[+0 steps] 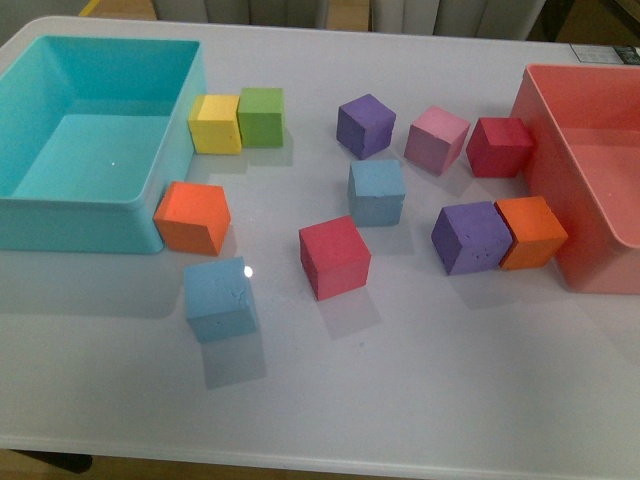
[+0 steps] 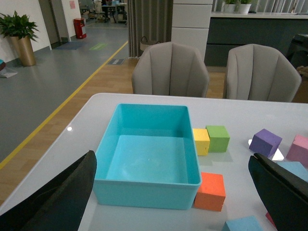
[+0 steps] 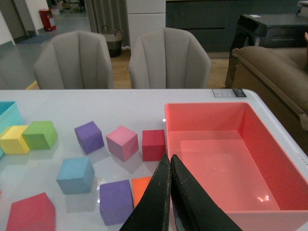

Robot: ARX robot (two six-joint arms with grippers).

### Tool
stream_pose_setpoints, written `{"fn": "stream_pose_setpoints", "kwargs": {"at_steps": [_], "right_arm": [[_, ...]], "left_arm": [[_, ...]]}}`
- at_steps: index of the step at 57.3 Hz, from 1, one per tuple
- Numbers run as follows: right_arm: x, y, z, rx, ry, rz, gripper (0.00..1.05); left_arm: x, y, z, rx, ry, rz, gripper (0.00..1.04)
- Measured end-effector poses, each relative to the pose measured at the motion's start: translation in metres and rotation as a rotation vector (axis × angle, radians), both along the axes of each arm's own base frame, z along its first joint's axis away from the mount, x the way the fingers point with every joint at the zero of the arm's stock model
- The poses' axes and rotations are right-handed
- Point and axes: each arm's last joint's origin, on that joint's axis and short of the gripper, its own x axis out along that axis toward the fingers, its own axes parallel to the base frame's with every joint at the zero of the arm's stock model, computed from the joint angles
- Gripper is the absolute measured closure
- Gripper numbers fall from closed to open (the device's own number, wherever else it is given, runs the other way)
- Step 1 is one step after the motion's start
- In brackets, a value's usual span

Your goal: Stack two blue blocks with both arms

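Sky-blue foam is showing in two places on the white counter (image 1: 420,400). The near blue block (image 1: 220,298) is sitting toward the front left, just in front of an orange block (image 1: 192,216) beside the corner of the turquoise bin (image 1: 100,225). The far blue block (image 1: 377,192) is sitting near the middle, between a purple block (image 1: 365,125) behind it and a red block (image 1: 334,257) in front. The two are lying well apart, neither on the other. The front view is catching neither of my arms, and it is cutting off the turquoise bin at the edge. My left wrist view is showing only a corner of the near blue block (image 2: 243,224) at the picture's rim, and one of my black fingers (image 2: 284,192) is hiding most of the far blue block. My left jaws are standing spread wide and gripping nothing, with both blue blocks lying clear of them. My right jaws are pressed together with nothing between them, and they are covering part of a second orange block (image 3: 141,185). In that view the far blue block (image 3: 75,174) is lying apart from them, untouched.
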Motion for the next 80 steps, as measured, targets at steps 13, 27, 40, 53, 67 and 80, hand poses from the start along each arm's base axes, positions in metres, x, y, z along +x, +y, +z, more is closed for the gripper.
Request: {"fn": "stream_pose_setpoints", "kwargs": {"at_steps": [13, 27, 40, 53, 67, 80], "right_arm": [[-0.012, 0.000, 0.006, 0.000, -0.018, 0.000, 1.03], [-0.022, 0.000, 0.009, 0.000, -0.028, 0.000, 1.03], [-0.029, 0.000, 0.010, 0.000, -0.031, 0.000, 1.03], [-0.035, 0.000, 0.010, 0.000, -0.032, 0.000, 1.03], [-0.039, 0.000, 0.009, 0.000, -0.031, 0.000, 1.03], [-0.051, 0.000, 0.007, 0.000, -0.026, 0.000, 1.03]], "left_arm": [[0.000, 0.000, 0.000, 0.000, 0.000, 0.000, 0.09], [0.000, 0.000, 0.000, 0.000, 0.000, 0.000, 0.09], [0.000, 0.000, 0.000, 0.000, 0.000, 0.000, 0.09], [0.000, 0.000, 0.000, 0.000, 0.000, 0.000, 0.09], [0.000, 0.000, 0.000, 0.000, 0.000, 0.000, 0.09], [0.000, 0.000, 0.000, 0.000, 0.000, 0.000, 0.09]]}}
